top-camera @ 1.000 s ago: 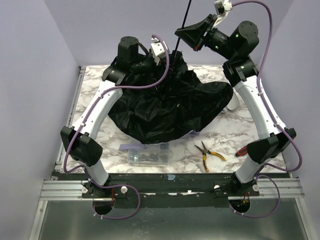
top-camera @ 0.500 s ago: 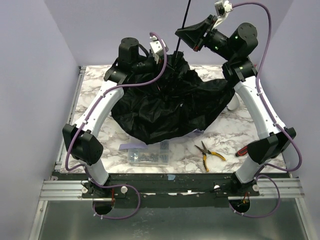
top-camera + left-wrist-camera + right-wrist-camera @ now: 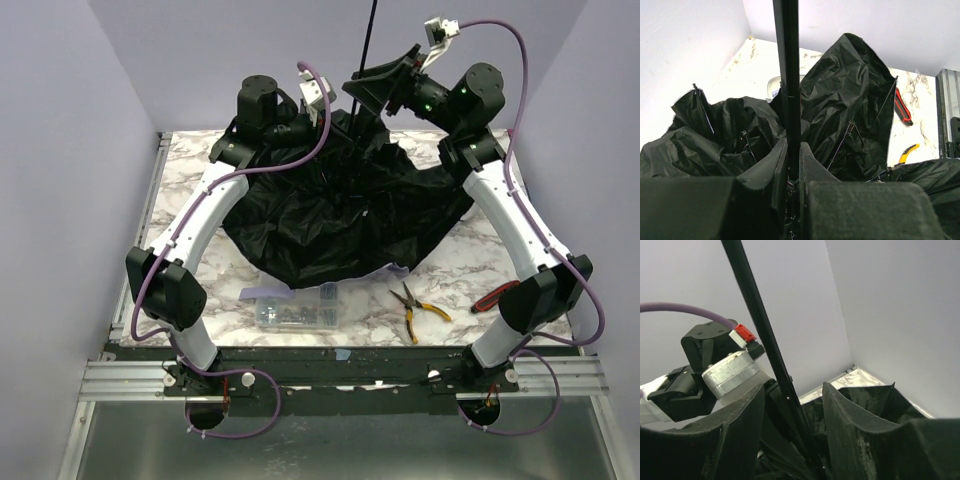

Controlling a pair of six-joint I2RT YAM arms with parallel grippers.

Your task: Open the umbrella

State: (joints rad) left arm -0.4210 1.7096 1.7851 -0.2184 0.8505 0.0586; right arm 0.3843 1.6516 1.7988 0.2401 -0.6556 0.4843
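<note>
The marble tabletop [image 3: 470, 265] carried the umbrella [image 3: 330, 220] across its far half, nearer the far edge than the near one. Its canopy [image 3: 850, 85] lay slack and crumpled with the black underside up, so the ribs had not yet spread and the opening looked only part done. The thin black shaft [image 3: 371, 40] rose from the middle of the heap, leaning a little and running out of the top of the overhead view. It seemed to be held up that way so that something could travel along it.

The left gripper [image 3: 792, 150] was clamped on the shaft low down, where it met the fabric, most likely to anchor the base. The right gripper [image 3: 793, 387] sat higher, its fingers spread with the shaft [image 3: 757, 315] passing between them and touching neither. That read as a loose guide, or as readiness to grip, not as a hold.

A clear plastic box of screws [image 3: 295, 312] sat near the near edge, just beside the canopy's hem. The yellow-handled pliers [image 3: 418, 308] lay to its right. A red-and-black-handled tool [image 3: 495, 298] lay towards the near right corner. All three were apart from the work.
</note>
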